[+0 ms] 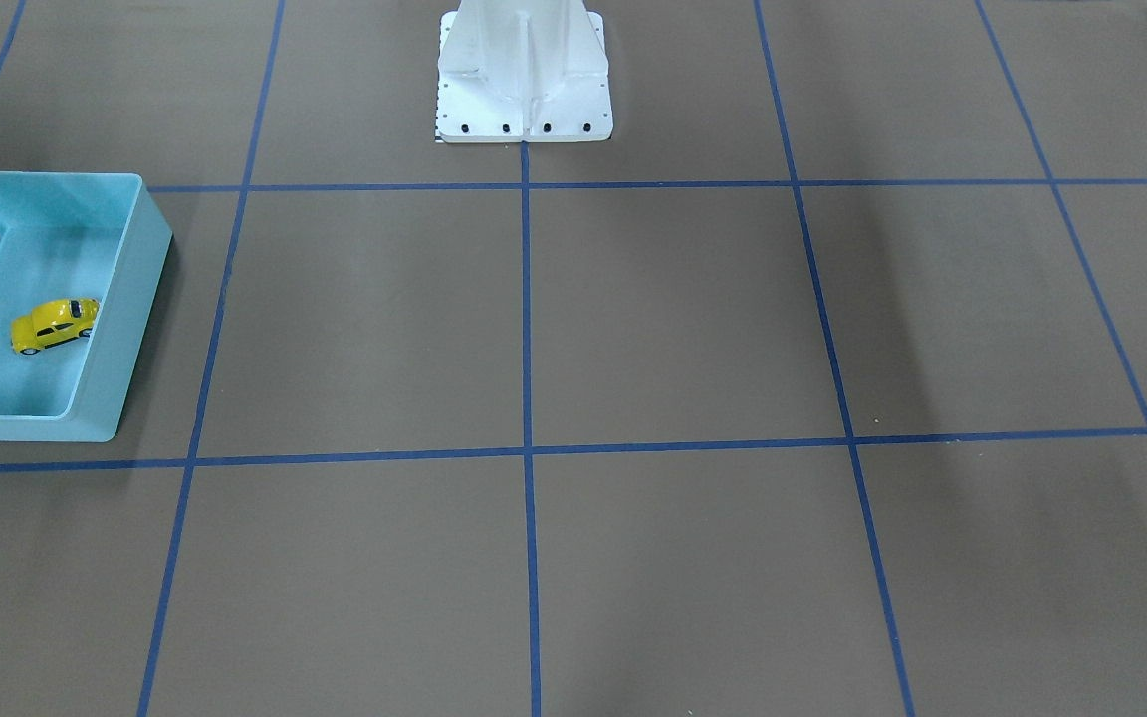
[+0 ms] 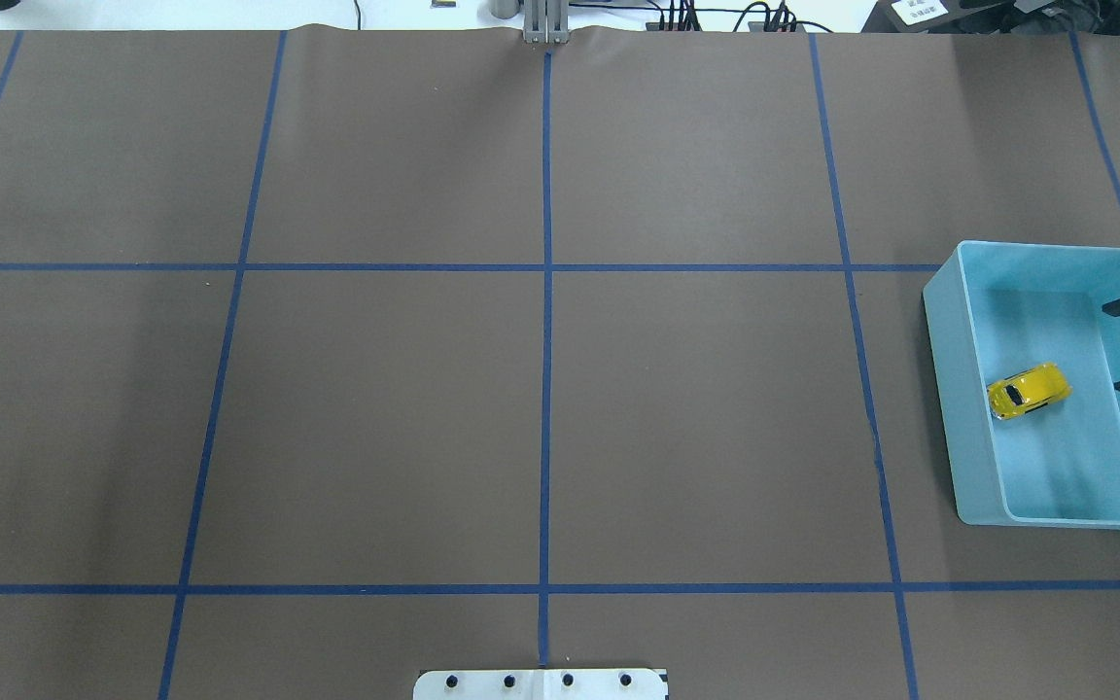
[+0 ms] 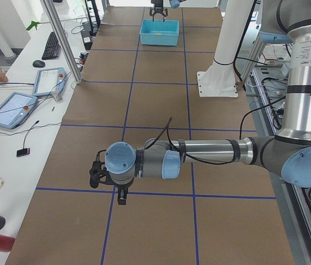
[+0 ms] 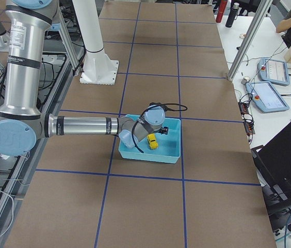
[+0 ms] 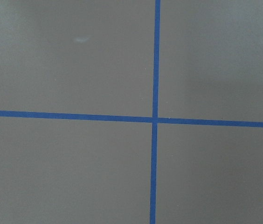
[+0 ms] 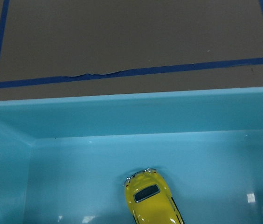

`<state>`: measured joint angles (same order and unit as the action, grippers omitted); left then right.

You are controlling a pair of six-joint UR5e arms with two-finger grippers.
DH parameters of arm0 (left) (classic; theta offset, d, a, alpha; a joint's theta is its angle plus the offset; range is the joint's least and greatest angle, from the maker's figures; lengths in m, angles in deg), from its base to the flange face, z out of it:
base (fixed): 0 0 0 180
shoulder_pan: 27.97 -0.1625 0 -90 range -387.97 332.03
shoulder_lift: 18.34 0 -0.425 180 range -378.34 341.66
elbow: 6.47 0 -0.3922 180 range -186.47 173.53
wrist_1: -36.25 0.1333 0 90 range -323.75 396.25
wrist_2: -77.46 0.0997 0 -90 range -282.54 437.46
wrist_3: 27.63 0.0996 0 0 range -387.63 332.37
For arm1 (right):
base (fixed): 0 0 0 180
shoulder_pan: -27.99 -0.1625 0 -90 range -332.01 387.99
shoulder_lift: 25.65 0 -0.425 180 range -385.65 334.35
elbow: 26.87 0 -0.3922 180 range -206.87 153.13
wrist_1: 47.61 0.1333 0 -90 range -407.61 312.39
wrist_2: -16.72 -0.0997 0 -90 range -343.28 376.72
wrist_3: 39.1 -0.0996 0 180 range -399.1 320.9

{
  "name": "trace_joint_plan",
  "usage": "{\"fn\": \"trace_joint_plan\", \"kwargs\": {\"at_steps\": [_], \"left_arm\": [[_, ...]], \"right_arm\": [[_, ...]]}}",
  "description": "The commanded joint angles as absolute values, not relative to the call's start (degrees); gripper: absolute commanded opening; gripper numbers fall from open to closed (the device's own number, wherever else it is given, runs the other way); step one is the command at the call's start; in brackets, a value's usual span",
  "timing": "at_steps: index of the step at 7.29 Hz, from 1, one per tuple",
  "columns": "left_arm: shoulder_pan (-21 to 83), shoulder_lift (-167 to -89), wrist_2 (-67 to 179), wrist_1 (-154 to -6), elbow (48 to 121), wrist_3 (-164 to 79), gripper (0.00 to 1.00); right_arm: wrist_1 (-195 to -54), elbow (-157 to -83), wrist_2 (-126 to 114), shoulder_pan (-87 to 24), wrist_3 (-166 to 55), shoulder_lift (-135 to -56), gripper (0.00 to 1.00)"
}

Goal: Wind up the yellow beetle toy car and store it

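Observation:
The yellow beetle toy car (image 1: 54,325) sits on its wheels on the floor of the light-blue bin (image 1: 135,299), near the wall facing the table's middle. It also shows in the overhead view (image 2: 1029,390), the right side view (image 4: 152,142) and the right wrist view (image 6: 152,200). My right gripper (image 2: 1116,348) is open and empty over the bin (image 2: 949,389), just outward of the car and not touching it. My left gripper (image 3: 97,174) hangs high over bare table far from the bin; I cannot tell whether it is open or shut.
The robot's white base (image 1: 524,80) stands at the table's middle edge. Blue tape lines (image 2: 546,340) divide the brown table into squares. Operator desks with tablets (image 3: 12,107) run along the far side of the table.

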<state>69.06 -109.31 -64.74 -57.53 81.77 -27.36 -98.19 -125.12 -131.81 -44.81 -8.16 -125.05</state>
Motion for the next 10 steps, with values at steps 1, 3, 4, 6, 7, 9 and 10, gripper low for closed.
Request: {"fn": "trace_joint_plan", "kwargs": {"at_steps": [1,3,4,6,7,9,10], "left_arm": [[69.06,-109.30,-64.74,-57.53,81.77,-27.36,1.00],[69.06,-109.30,-64.74,-57.53,81.77,-27.36,1.00],[69.06,-109.30,-64.74,-57.53,81.77,-27.36,1.00],[69.06,-109.30,-64.74,-57.53,81.86,-27.36,1.00],[69.06,-109.30,-64.74,-57.53,81.86,-27.36,1.00],[69.06,-109.30,-64.74,-57.53,81.86,-27.36,1.00],[69.06,-109.30,-64.74,-57.53,81.86,-27.36,1.00]], "right_arm": [[-103.03,-127.60,-130.25,-52.92,-24.79,-123.85,1.00],[-117.49,-127.51,-123.33,-57.33,-31.44,-117.61,1.00],[-124.54,-127.16,-119.99,-57.70,-32.85,-115.50,1.00],[-137.56,-127.07,-119.87,-59.19,-46.35,-111.45,1.00],[-139.96,-125.94,-119.52,-60.15,-48.48,-111.96,1.00],[-142.72,-125.75,-119.86,-62.08,-49.74,-117.71,1.00],[-142.19,-126.71,-120.21,-62.62,-49.30,-120.90,1.00]]}}
